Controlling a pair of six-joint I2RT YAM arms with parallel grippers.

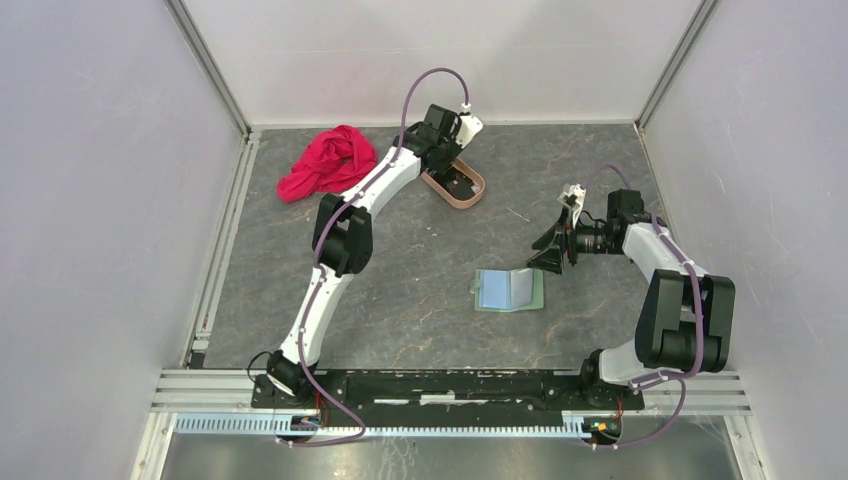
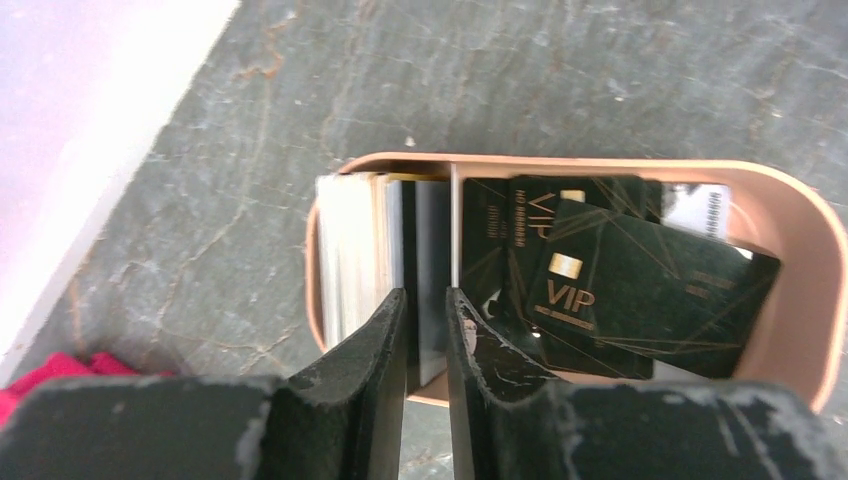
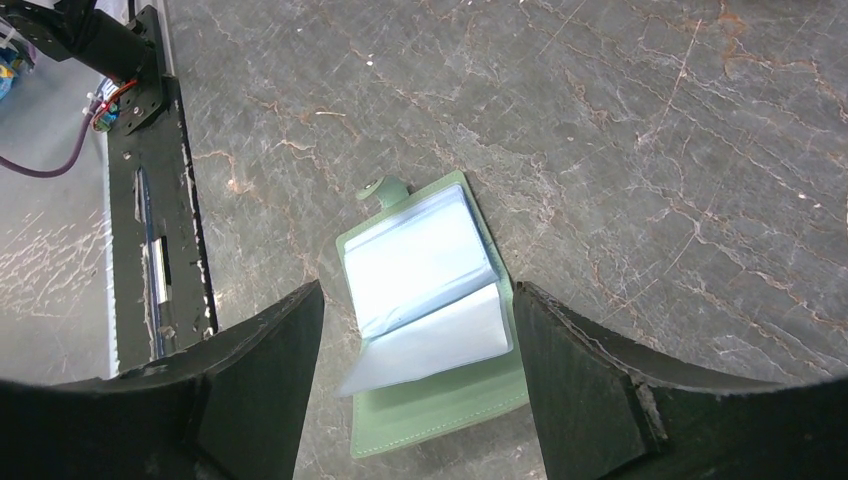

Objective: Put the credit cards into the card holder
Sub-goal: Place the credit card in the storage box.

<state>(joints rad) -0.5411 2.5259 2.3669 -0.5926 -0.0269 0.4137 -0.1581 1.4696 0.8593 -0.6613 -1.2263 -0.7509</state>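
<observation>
The left hand (image 2: 425,325) hung with a thin gap over the stiff, slippery credit cards (image 2: 640,280) in the tan tray (image 2: 800,240), probably best pinched by an edge, while the wide right hand (image 3: 415,300) hung above the open card holder (image 3: 430,330).

Crumpled red cloth (image 1: 327,163) (far left), tan tray (image 2: 800,290)

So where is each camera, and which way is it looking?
Top: high up behind the robot, looking down at the table; left arm and right arm show.
Left wrist: on the left arm, looking down into the tray of cards; left gripper shows.
Right wrist: on the right arm, looking down at the open wallet; right gripper shows.
Shared: top also sees the tray and wallet.
</observation>
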